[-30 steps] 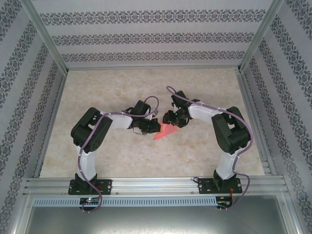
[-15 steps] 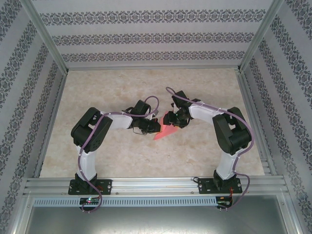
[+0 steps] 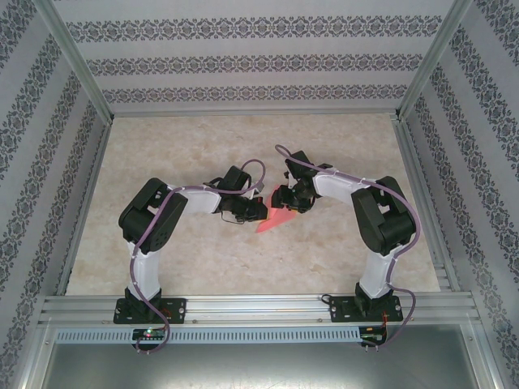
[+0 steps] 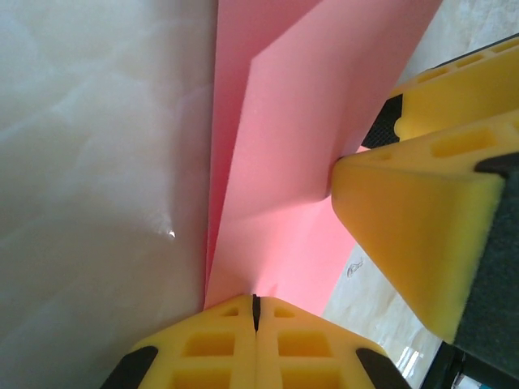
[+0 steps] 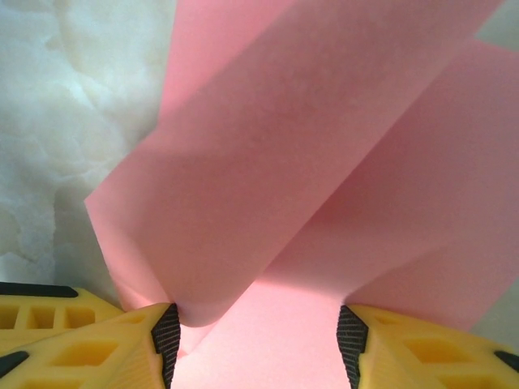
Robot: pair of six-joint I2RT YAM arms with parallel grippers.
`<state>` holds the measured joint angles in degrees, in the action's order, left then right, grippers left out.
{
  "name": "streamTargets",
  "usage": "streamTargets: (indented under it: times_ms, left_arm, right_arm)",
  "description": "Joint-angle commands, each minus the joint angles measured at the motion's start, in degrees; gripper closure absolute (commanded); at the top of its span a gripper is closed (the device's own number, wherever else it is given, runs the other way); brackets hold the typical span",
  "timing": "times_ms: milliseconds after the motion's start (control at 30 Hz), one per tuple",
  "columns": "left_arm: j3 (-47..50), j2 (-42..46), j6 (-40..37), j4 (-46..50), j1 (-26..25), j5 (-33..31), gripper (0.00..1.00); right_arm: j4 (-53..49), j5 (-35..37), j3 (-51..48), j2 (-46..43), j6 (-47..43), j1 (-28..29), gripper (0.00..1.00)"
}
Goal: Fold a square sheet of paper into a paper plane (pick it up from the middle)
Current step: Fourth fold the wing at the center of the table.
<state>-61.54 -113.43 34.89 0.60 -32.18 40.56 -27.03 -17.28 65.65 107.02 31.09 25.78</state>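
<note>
The square sheet of paper [image 3: 272, 220], salmon pink, lies partly folded mid-table as a pointed wedge with raised flaps. My left gripper [image 3: 259, 210] is at its left edge. In the left wrist view the left gripper [image 4: 255, 306] is shut, its yellow fingers pinching the paper [image 4: 284, 162] at a crease. My right gripper [image 3: 283, 199] is at the paper's far side, and its yellow fingers [image 4: 422, 219] press a flap from the right. In the right wrist view the right gripper [image 5: 259, 344] stands open, a curled flap of the paper [image 5: 308, 162] lying between its ribbed pads [image 5: 166, 336].
The marbled beige tabletop [image 3: 203, 146] spreads around the paper. Aluminium rails [image 3: 251, 308] run along the near edge, and patterned walls [image 3: 251, 61] close in the back and sides. Both arms bend inward and meet over the table's middle.
The right gripper has edged slightly left toward the left gripper. The left gripper and the paper have stayed in place.
</note>
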Motion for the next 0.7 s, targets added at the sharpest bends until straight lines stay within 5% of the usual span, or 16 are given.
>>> streamTargets:
  times_ms: [0, 467, 667]
  left_arm:
    - [-0.22, -1.01, -1.32, 3.79, -0.54, -0.31, 0.96]
    - [0.92, 1.59, -1.32, 0.16, -0.53, 0.81, 0.92]
    - [0.38, 0.76, -1.35, 0.6, -0.52, 1.39, 0.92]
  right_arm:
    - [-2.77, 4.77, 0.36, 3.38, -0.07, 0.8, 0.46]
    - [-7.03, 10.47, 0.45, 8.63, 3.85, 0.7, 0.56]
    - [-1.4, 5.19, -2.23, 6.08, 3.31, 0.33, 0.49]
